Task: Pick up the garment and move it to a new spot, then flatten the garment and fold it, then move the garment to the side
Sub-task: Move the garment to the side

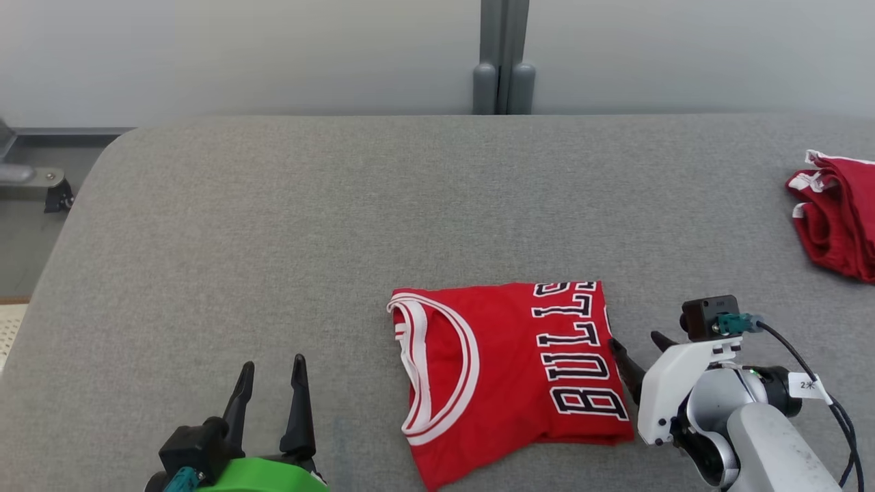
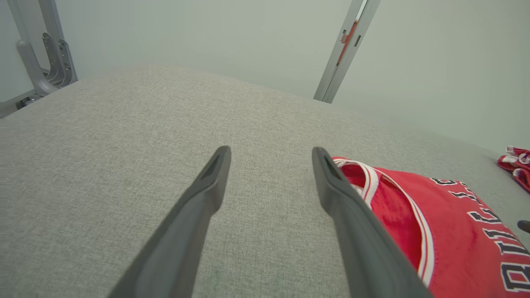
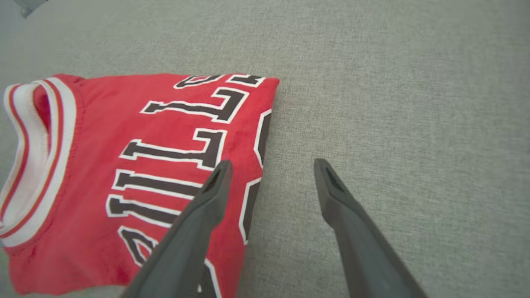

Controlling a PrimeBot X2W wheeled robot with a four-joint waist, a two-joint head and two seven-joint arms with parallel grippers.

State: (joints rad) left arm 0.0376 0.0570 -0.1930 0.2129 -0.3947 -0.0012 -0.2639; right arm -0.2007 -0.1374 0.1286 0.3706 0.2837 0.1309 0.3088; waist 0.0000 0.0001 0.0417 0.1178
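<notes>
The garment is a red jersey with black-and-white lettering and a white-trimmed neck, folded into a rough square on the grey padded table, near its front edge. In the right wrist view the jersey lies flat, its lettered edge under one finger. My right gripper is open at the jersey's right edge, one fingertip over the cloth and the other over bare table, holding nothing. My left gripper stands open and empty at the lower left, well left of the jersey.
A second red garment with white trim lies crumpled at the table's far right edge. The grey table stretches bare to the back and left. A grey post rises behind the table against the pale wall.
</notes>
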